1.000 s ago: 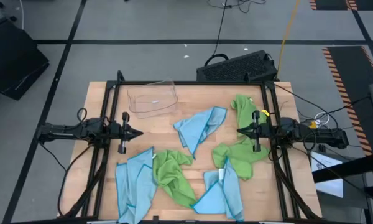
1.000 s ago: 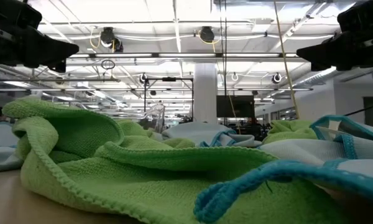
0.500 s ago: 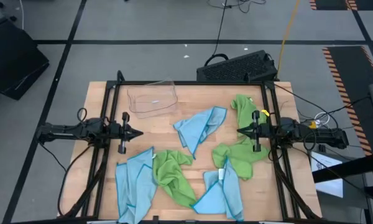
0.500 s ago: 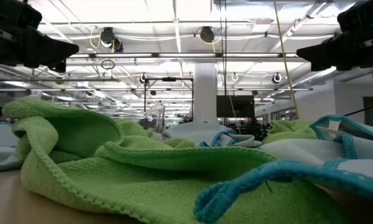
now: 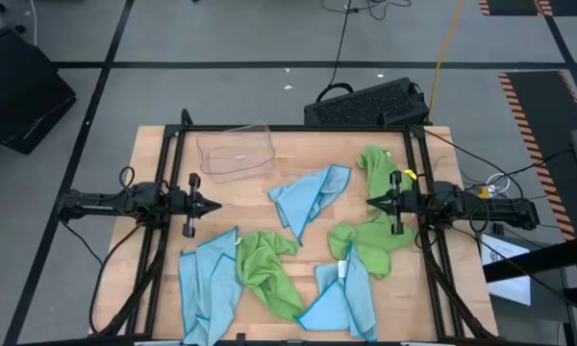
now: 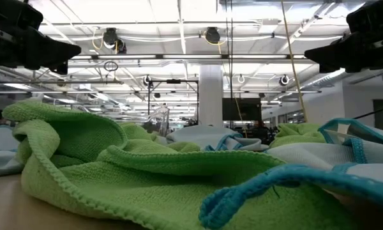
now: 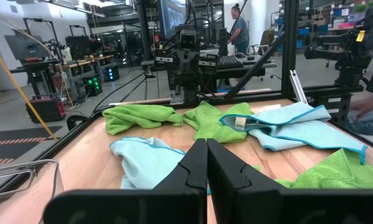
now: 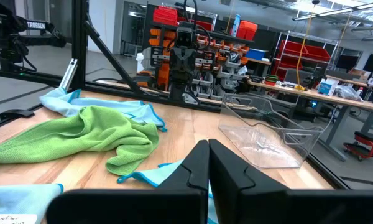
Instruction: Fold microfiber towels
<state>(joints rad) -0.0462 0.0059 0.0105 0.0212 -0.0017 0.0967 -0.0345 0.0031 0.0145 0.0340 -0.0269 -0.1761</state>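
1. Crumpled towels, blue (image 5: 310, 197) and green (image 5: 266, 271), lie scattered over the desk (image 5: 240, 197), none folded, so the task looks not yet begun.
2. Left gripper (image 5: 212, 206) hovers at the desk's left edge, fingers closed on nothing, seemingly parked clear of the cloths.
3. Right gripper (image 5: 373, 203) hovers at the right edge above a green towel (image 5: 373, 235), fingers closed and empty.
4. Clear tray (image 5: 236, 152) sits at the far left, apart from the towels, probably kept out of the folding space.

Two dark, slender arms, the right arm (image 5: 462, 204) apparently carrying a yellow tag.
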